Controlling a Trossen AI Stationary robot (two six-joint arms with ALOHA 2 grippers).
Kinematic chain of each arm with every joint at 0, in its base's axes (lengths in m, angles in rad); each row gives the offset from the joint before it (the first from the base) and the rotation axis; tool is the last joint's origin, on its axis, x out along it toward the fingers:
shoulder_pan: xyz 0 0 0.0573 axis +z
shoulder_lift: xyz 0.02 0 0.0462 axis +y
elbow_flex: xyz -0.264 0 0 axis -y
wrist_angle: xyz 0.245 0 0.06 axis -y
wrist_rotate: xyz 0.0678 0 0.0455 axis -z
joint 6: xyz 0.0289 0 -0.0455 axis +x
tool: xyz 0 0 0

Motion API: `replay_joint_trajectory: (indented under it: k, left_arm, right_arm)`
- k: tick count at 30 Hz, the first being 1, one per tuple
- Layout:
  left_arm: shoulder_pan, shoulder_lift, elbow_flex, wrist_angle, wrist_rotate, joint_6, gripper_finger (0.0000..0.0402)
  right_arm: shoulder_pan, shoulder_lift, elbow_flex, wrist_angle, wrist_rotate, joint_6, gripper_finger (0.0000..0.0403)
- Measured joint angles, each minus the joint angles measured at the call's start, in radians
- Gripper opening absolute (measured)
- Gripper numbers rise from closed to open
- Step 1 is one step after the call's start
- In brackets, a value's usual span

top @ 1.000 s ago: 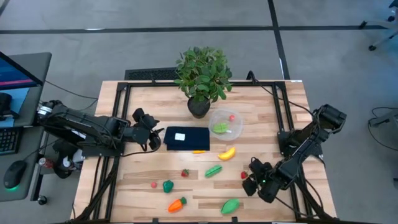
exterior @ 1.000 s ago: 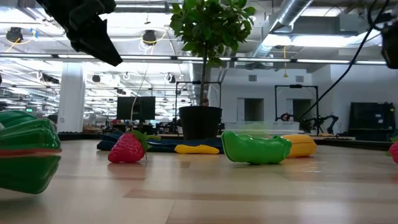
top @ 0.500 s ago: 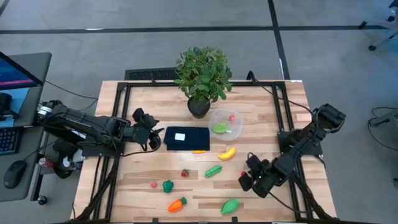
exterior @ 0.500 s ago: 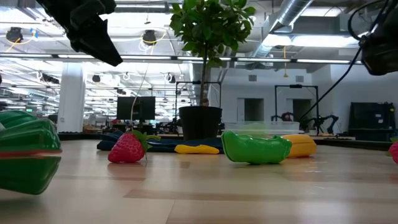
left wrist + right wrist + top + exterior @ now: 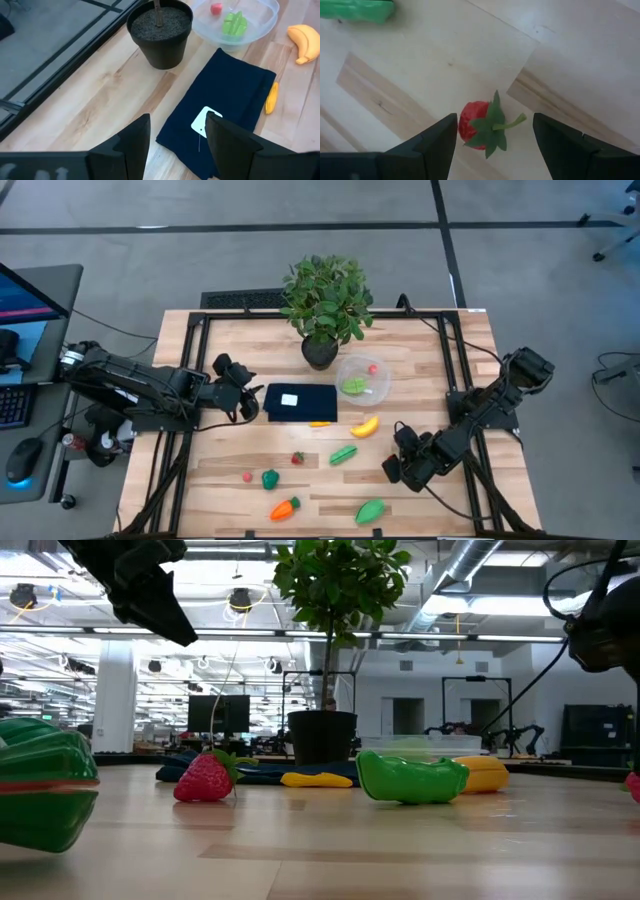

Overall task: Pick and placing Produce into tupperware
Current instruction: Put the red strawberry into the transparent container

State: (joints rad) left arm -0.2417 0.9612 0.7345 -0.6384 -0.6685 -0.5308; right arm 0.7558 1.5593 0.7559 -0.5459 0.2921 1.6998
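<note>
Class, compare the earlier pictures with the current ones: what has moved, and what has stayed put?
The right pincer has crept leftward over the table, open, now straddling a strawberry without gripping it. The left pincer, the produce and the tupperware are unchanged.

On the desk point(image 5: 420, 340), the tupperware point(image 5: 362, 377) sits just right of the potted plant point(image 5: 322, 305), two pieces inside. A cloth point(image 5: 300, 402) lies left of it. A banana point(image 5: 365, 426), pea pod point(image 5: 343, 454), strawberry point(image 5: 297, 458) and carrot point(image 5: 285, 508) lie nearer, the right pincer point(image 5: 392, 470) at their right.
</note>
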Motion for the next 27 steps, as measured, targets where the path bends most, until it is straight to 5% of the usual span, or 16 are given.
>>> replay_joint_trajectory:
  k: [27]
  left_arm:
    - [0.0, 0.0, 0.0, 0.0, -0.001, -0.008, 0.018]
  right_arm:
    - [-0.004, 0.0, 0.0, -0.022, -0.034, -0.009, 0.0241]
